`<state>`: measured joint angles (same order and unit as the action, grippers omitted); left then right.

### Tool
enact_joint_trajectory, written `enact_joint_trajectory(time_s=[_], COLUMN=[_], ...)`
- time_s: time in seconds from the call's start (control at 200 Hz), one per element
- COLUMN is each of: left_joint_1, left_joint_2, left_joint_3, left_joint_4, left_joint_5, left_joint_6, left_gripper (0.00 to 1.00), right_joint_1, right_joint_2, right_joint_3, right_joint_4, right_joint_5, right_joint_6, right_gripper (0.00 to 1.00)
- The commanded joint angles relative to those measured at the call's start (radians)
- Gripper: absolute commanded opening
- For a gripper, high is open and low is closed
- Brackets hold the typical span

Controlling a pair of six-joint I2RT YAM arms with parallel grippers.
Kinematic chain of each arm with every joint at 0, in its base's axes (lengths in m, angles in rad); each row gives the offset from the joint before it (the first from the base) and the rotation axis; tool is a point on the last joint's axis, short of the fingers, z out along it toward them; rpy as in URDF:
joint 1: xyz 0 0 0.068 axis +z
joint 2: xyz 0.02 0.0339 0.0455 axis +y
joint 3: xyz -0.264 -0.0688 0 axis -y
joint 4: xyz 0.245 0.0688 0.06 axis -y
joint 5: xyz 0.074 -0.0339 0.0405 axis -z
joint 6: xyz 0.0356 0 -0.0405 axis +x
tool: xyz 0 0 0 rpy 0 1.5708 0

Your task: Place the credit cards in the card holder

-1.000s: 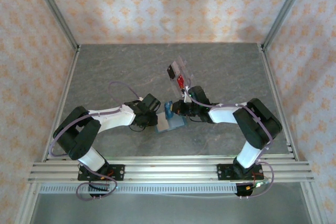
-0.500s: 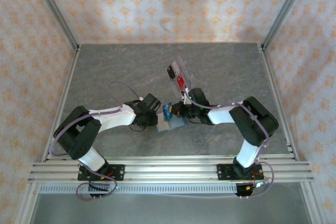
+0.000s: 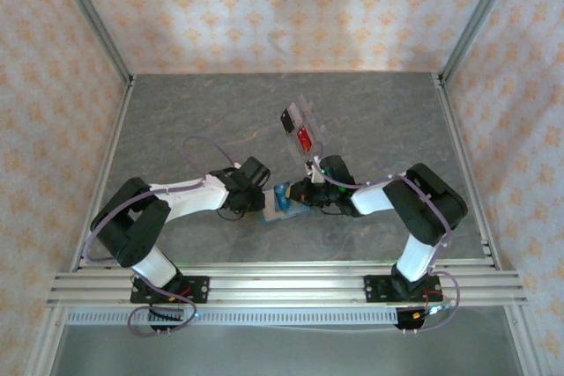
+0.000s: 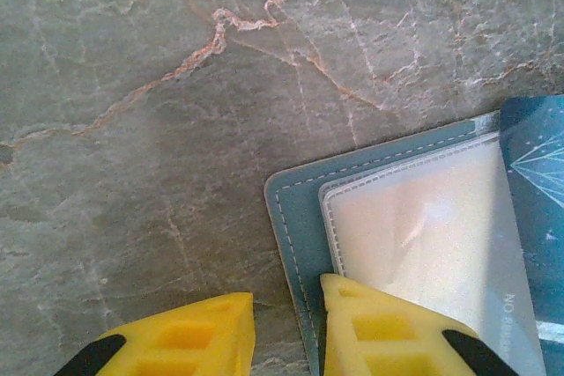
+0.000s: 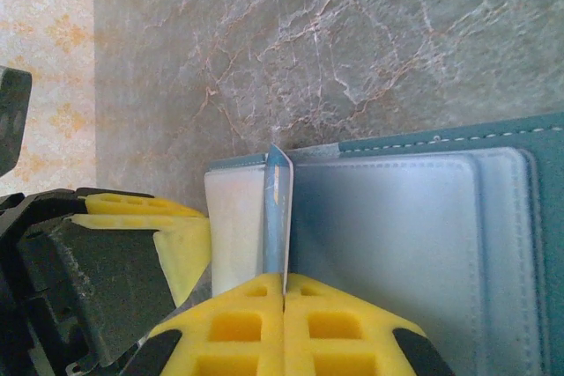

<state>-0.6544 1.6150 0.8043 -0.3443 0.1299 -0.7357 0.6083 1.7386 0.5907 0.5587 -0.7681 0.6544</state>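
Note:
The card holder [image 3: 280, 208] lies open on the table, teal with pale inner pockets [image 4: 414, 226]. My right gripper [image 5: 283, 292] is shut on a blue credit card [image 5: 277, 209], held on edge over the pockets near the wallet's middle [image 5: 397, 226]. Seen from above, that gripper [image 3: 298, 193] is at the wallet's right side. My left gripper [image 4: 286, 292] stands open at the wallet's left edge [image 3: 262, 202]. One finger [image 4: 370, 323] rests on the teal rim [image 4: 300, 217] and the other is over bare table. More credit cards, one red [image 3: 304, 138], stand in the clear tray.
The clear ridged tray [image 3: 302, 125] stands just behind the right gripper. Patterned walls and metal posts close in the grey marble table [image 3: 194, 121] on three sides. The arms' rail runs along the near edge [image 3: 282, 283].
My right gripper has shifted slightly toward the near edge and lower over the wallet, bringing the blue card down with it. The left arm has stayed where it was.

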Motion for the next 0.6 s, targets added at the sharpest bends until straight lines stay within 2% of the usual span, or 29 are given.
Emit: enact_joint_trajectory(time_s=[0.0, 0.595], left_joint_1=[-0.01, -0.01], left_joint_2=[0.112, 0.118], left_joint_3=[-0.045, -0.043], left_joint_4=[0.045, 0.045], left_joint_5=[-0.013, -0.012], left_joint_6=[-0.011, -0.011], left_gripper=[0.24, 0.24], right_joint_1=[0.007, 0.007], right_joint_2=[0.009, 0.017], right_joint_3=[-0.023, 0.013], right_joint_4=[-0.027, -0.206], right_joint_5=[-0.02, -0.054], right_joint_6=[-0.016, -0.125], right_gripper=[0.0, 0.0])
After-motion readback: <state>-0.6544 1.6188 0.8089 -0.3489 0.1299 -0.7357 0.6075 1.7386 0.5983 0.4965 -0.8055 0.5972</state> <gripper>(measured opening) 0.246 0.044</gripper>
